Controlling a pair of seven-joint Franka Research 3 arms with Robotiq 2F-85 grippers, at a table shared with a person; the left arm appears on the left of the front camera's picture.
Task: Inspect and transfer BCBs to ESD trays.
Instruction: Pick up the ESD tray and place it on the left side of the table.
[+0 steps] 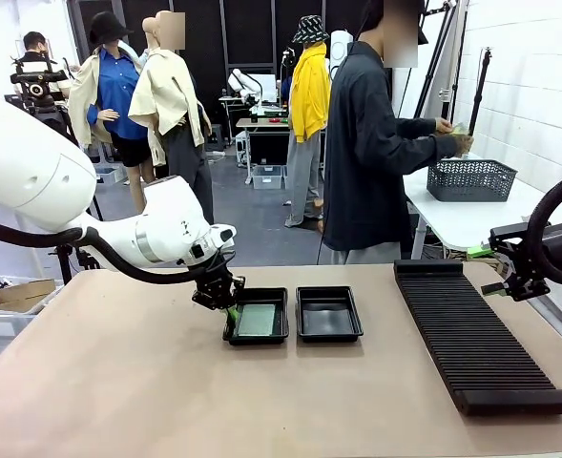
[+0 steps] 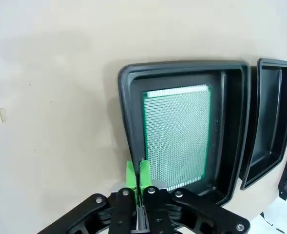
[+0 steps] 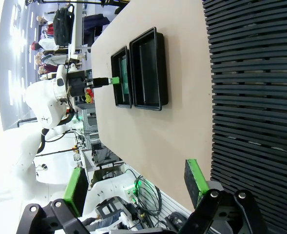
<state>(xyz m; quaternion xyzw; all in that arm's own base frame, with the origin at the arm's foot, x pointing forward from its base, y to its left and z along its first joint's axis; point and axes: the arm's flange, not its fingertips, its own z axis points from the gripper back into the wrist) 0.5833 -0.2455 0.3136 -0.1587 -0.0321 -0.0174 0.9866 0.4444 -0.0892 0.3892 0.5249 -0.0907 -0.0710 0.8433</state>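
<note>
Two trays abreast, ribbed rack right

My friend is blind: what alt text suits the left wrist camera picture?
The closed left gripper pinches the rim of a black tray holding a green circuit board. An empty second tray lies beside it.

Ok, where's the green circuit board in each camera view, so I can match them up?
Front view: the circuit board lies flat in the left tray, mid-table.
Left wrist view: centre of the picture, inside that tray.
Right wrist view: a green sliver, upper left, inside that tray.
Shared landmark: the empty tray right beside it.
</note>
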